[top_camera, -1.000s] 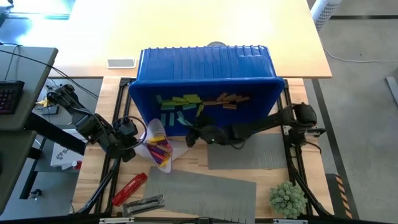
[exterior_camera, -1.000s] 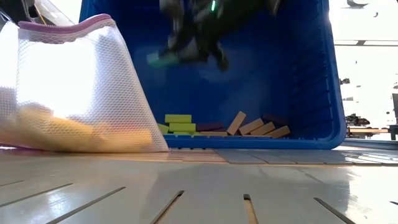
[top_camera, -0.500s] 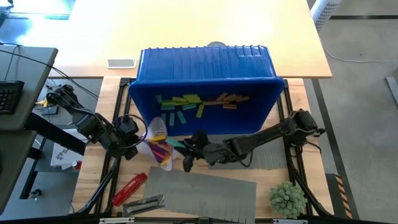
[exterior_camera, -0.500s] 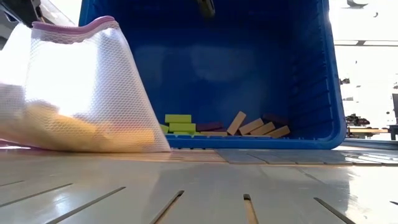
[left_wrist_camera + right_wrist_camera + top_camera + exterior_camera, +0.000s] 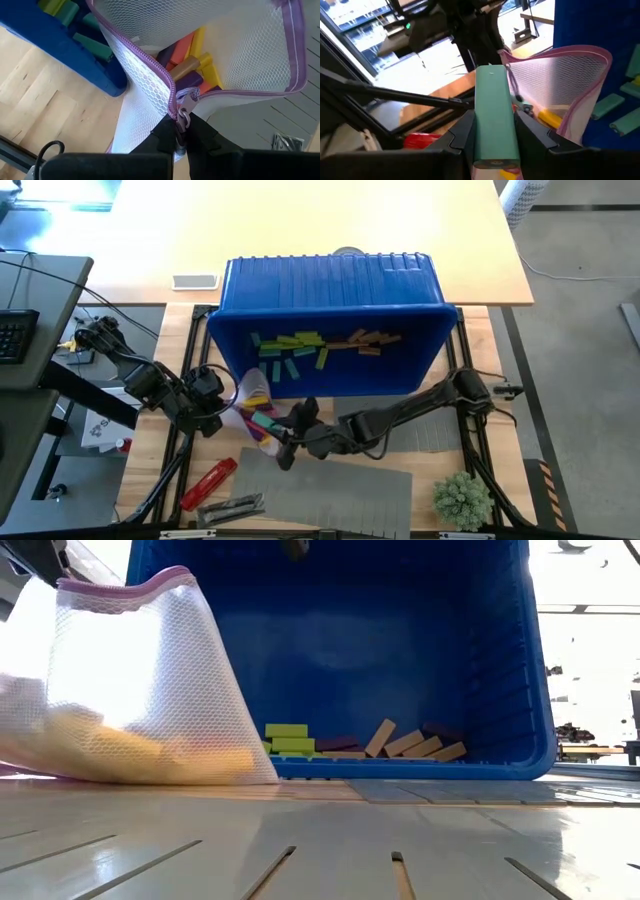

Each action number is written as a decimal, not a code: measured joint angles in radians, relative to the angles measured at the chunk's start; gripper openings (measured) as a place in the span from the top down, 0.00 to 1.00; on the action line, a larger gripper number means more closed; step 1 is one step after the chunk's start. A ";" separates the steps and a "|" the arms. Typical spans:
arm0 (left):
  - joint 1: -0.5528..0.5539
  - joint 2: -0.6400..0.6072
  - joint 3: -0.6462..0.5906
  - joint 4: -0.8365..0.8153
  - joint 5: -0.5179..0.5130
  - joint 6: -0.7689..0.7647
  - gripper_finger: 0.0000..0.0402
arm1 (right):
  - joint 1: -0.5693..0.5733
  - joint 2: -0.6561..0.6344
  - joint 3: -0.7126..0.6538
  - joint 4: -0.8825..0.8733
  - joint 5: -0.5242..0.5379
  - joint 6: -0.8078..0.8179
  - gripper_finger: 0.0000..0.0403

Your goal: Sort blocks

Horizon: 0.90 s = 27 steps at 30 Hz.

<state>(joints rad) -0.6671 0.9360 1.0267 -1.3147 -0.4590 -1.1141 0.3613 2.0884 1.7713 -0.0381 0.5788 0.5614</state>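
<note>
Right gripper (image 5: 492, 132) is clamped on 1 teal rectangular block (image 5: 492, 117), one finger on each long side, the block standing out forward past the fingertips. In the high view this gripper (image 5: 272, 430) sits just in front of the blue plastic bin (image 5: 330, 280), at the open mouth of the white mesh pouch with purple zipper trim (image 5: 252, 395), and the teal block (image 5: 264, 423) shows at the pouch opening.

Left gripper (image 5: 180, 135) is pinched together on the pouch's metal zipper pull (image 5: 181, 107), holding the mouth up. High view puts it (image 5: 212, 412) on the left side of the pouch, touching it.

Pouch contents, left wrist view: orange, yellow, purple and tan blocks (image 5: 192, 62) lying together inside the mesh. Low view shows the pouch (image 5: 130, 680) resting on the table with yellow and orange shapes blurred through the mesh near its base.

Blocks left in the bin (image 5: 315, 345): lime yellow-green, teal and tan wooden bars in a loose row along its floor. Low view gives 2 lime blocks (image 5: 287, 737) stacked, with tan blocks (image 5: 410, 743) leaning to their right.

Red cylindrical tool (image 5: 208, 482) lies on the wooden table (image 5: 150, 480) front left, beside the flat grey slotted mat (image 5: 330, 500). Small green artificial plant (image 5: 462, 498) stands front right.
</note>
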 joint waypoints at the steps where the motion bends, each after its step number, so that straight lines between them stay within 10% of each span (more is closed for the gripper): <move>1: -0.002 0.001 0.000 0.000 0.005 0.001 1.00 | 0.004 0.006 0.002 0.000 0.007 -0.014 0.78; 12: -0.004 0.034 0.000 0.005 0.029 0.011 1.00 | 0.057 0.048 -0.005 -0.001 0.131 -0.043 0.78; 27: -0.004 0.085 0.000 0.068 0.031 0.007 1.00 | 0.064 0.049 -0.005 -0.031 0.041 -0.021 0.78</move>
<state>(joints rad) -0.6708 1.0213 1.0267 -1.2464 -0.4275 -1.1067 0.4252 2.1376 1.7660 -0.0691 0.6199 0.5409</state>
